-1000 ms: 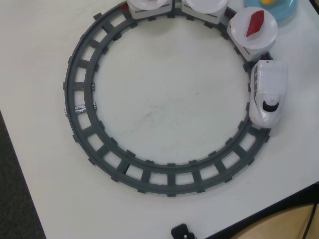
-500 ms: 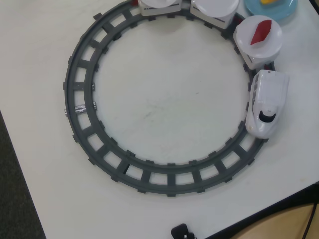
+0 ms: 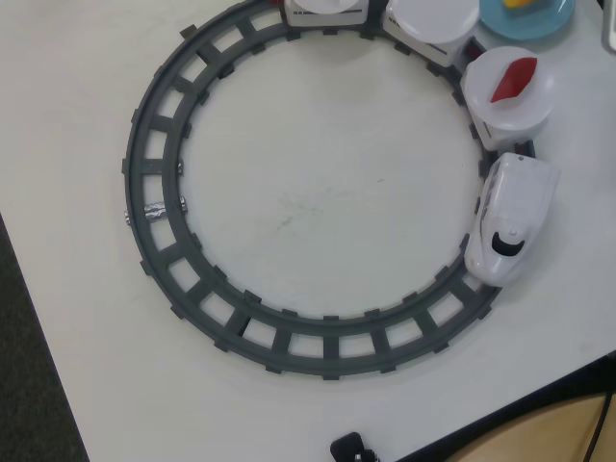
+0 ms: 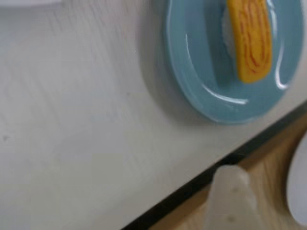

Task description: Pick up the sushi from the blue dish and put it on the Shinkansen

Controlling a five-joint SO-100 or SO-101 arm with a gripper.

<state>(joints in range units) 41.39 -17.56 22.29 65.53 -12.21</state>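
Note:
The yellow-orange sushi (image 4: 249, 38) lies on the blue dish (image 4: 192, 62) near the table's edge in the wrist view. In the overhead view the blue dish (image 3: 553, 24) is cut off at the top right, with a sliver of the sushi (image 3: 520, 4) showing. The white Shinkansen (image 3: 510, 217) stands on the right of the grey ring track (image 3: 154, 144), with cars carrying white plates behind it. My gripper (image 4: 265, 175) hangs open and empty beyond the table edge, below the dish in the wrist view. It does not show in the overhead view.
A red pointed piece (image 3: 513, 79) lies on the white plate (image 3: 507, 106) behind the train. More white plates (image 3: 433, 19) follow along the top. The table's dark edge (image 4: 192, 191) runs diagonally, with another wooden surface beyond. A small black object (image 3: 351, 448) sits at the front edge.

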